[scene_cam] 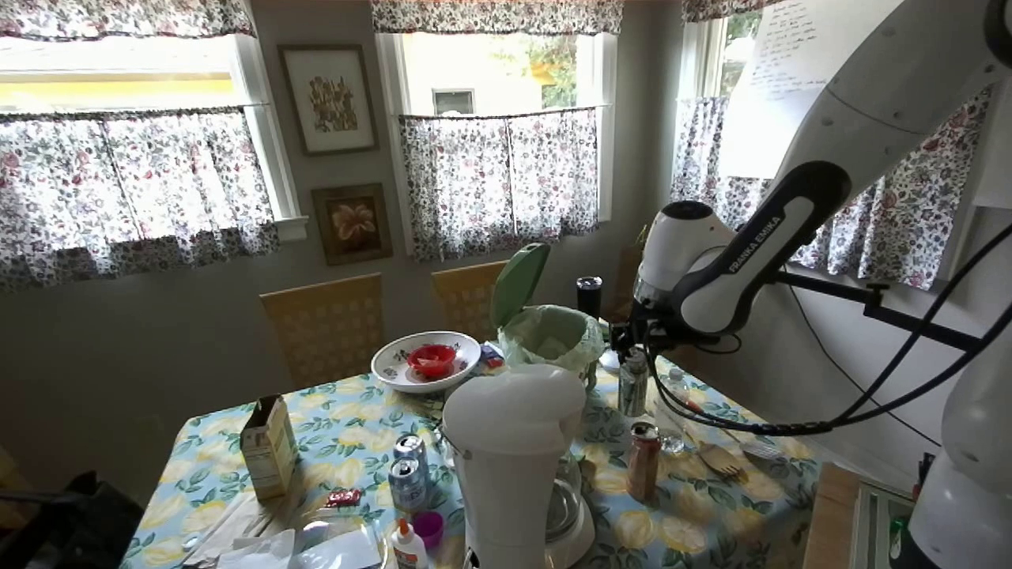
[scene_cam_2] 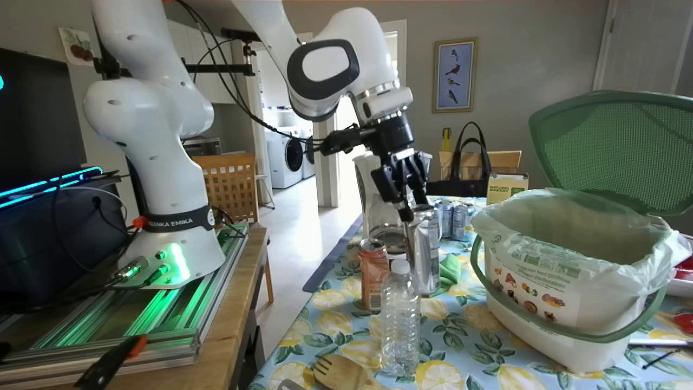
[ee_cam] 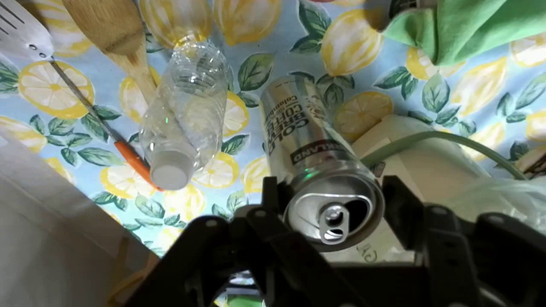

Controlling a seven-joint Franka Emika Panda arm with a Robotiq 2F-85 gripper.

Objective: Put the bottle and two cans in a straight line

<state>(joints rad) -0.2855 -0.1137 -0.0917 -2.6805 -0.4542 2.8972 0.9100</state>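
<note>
1. Gripper (ee_cam: 332, 187): jaws pinching the silver can (ee_cam: 313, 155) just below its rim, one finger each side, no gap showing in the wrist view. Sensible grip: straight walls, and a high hold should keep the fingers off the neighbours.
2. Silver can: tab up, mouth open, roughly upright. Its base is clear of the tablecloth (scene_cam_2: 455, 346). Probably light or empty, so a hard squeeze could dent it.
3. Bottle (scene_cam_2: 400, 319): clear plastic, white cap, standing on its own near both cans. Likely works as a reference for the line. Looks light, so a nudge would probably tip it.
4. Orange-red can (scene_cam_2: 373, 276): upright, untouched, on the robot's side of the silver one. The three make a triangle in that exterior view, not a line, so I read the silver can as the piece to adjust. Intended order: can't tell.
5. Wooden utensil (ee_cam: 108, 25): lying next to the bottle, handle running close to it. Would rock any base set down on it.
6. Compost bin (scene_cam_2: 541, 298): on the far side of the group from the robot, probably limits sideways room. Its overhanging liner (scene_cam_2: 574, 260) could snag a finger.
7. Coffee maker (scene_cam: 514, 466), blue cans (scene_cam: 409, 484): farther down the table, apart from the group. I'd treat them as clutter.
</note>
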